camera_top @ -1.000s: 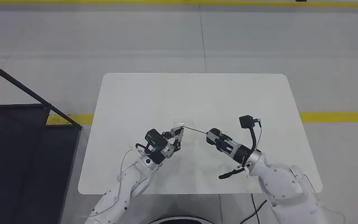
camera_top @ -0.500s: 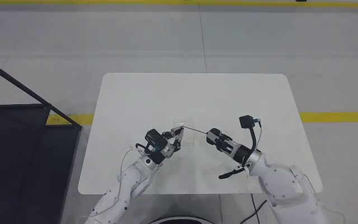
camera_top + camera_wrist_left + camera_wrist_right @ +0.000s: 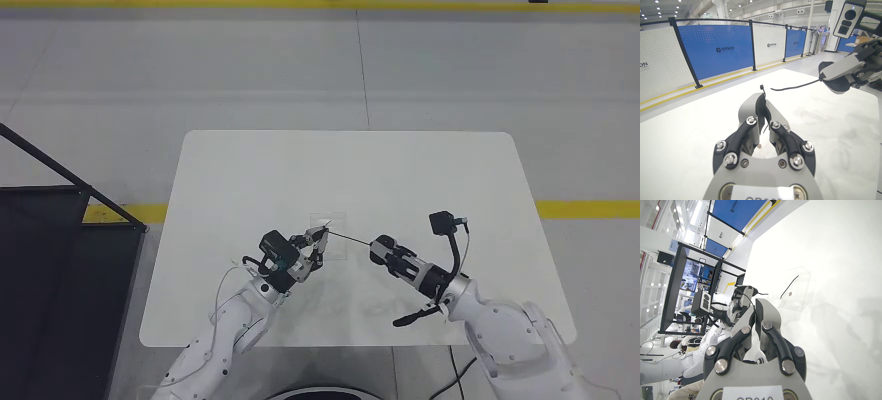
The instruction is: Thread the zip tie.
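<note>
Two pincers hold the zip tie (image 3: 347,237) up over the mid-front of the bench (image 3: 420,170). At the left end, the left pincer (image 3: 763,99) is clenched on the head end. The head (image 3: 762,87) sticks up just past its fingertips, and a short bit of strap shows between the fingers behind the pads. Next the tail (image 3: 795,86) runs in from the right. Its free tip is just beside the head but apart from it, not in the slot. Further back the right pincer (image 3: 823,76) is clenched on the tail. The two parts are not joined yet.

Progress, judged: both ends are gripped, brought close and roughly lined up, but the threading itself is not done. Left to do: aim the tip at the slot and push it through. The thin tail curves a little, so the tip could slide past the head.

Room: off the bench's left side a dark panel (image 3: 50,290) stands well apart from the left arm. Under the meeting point a clear sheet (image 3: 800,303) lies flat on the bench with a pinkish speck (image 3: 790,293) on it, not in the way. Side and far edges are well apart from the pincers, and the near edge is closer. Between the pincers nothing blocks a slide leftward.
</note>
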Controlling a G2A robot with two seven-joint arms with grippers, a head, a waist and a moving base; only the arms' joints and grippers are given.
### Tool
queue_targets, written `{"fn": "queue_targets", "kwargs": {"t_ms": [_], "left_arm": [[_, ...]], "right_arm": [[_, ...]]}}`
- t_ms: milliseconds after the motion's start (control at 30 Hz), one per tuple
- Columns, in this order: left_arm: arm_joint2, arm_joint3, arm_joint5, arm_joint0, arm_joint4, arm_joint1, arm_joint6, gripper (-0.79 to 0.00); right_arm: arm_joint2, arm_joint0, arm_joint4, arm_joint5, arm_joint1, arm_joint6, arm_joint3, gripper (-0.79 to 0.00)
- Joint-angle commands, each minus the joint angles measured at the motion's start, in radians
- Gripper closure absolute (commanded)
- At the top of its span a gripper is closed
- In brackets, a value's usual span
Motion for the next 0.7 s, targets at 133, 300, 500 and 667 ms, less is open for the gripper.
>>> {"fn": "queue_targets", "kwargs": {"t_ms": [133, 300, 500, 667], "left_arm": [[0.000, 0.000, 0.000, 0.000, 0.000, 0.000, 0.000, 0.000], [0.000, 0.000, 0.000, 0.000, 0.000, 0.000, 0.000, 0.000], [0.000, 0.000, 0.000, 0.000, 0.000, 0.000, 0.000, 0.000], [0.000, 0.000, 0.000, 0.000, 0.000, 0.000, 0.000, 0.000]], "right_arm": [[-0.005, 0.008, 0.010, 0.023, -0.002, -0.001, -0.009, 0.000], [-0.009, 0.014, 0.020, 0.034, -0.003, -0.004, -0.013, 0.000], [-0.016, 0.025, 0.021, 0.050, -0.004, -0.003, -0.006, 0.000], [-0.018, 0.030, 0.026, 0.049, -0.005, -0.003, 0.004, 0.000]]}}
